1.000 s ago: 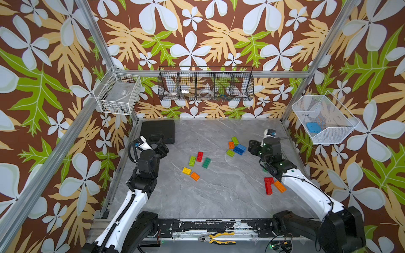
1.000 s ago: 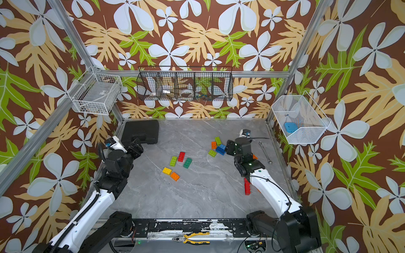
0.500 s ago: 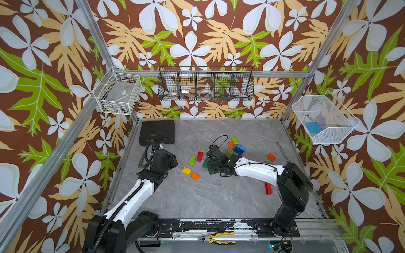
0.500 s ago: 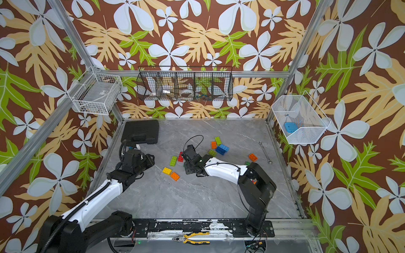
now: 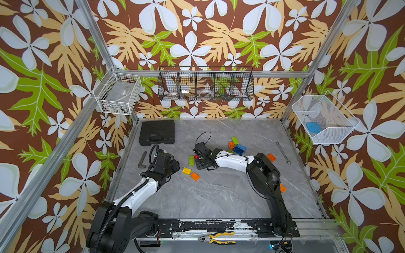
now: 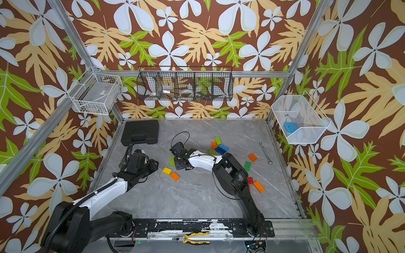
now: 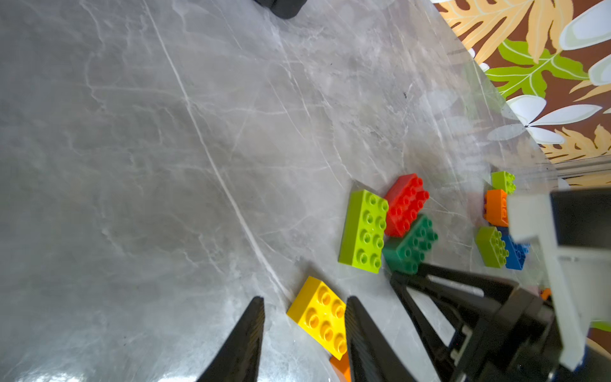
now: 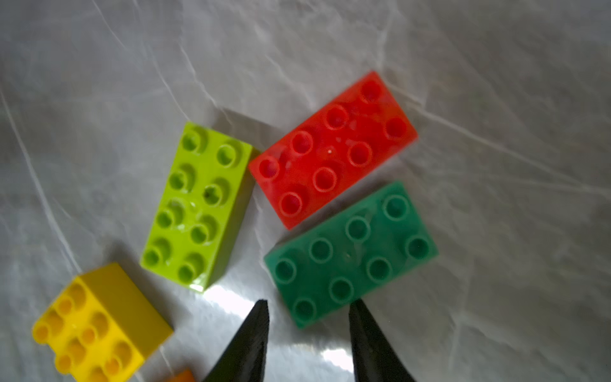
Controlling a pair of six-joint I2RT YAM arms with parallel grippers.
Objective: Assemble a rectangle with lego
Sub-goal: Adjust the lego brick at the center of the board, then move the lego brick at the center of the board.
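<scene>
Beside the lime brick [image 8: 198,205]: red brick [image 8: 334,148] and dark green brick [image 8: 350,254]; yellow brick [image 7: 320,317] near. Right gripper [image 8: 310,302] spread, tips straddling the dark green brick's end, covering it in both top views. Left gripper [image 7: 304,299] spread, by the yellow brick. Black case [image 5: 157,132], wrench [image 5: 283,152] well apart.

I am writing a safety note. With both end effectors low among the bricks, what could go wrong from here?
1. The right end effector straddles only a corner of the dark green brick, which lies skewed to it; closing may twist it into the red brick.
2. The left end effector, at the yellow brick, works close beside the right one; they may collide.
</scene>
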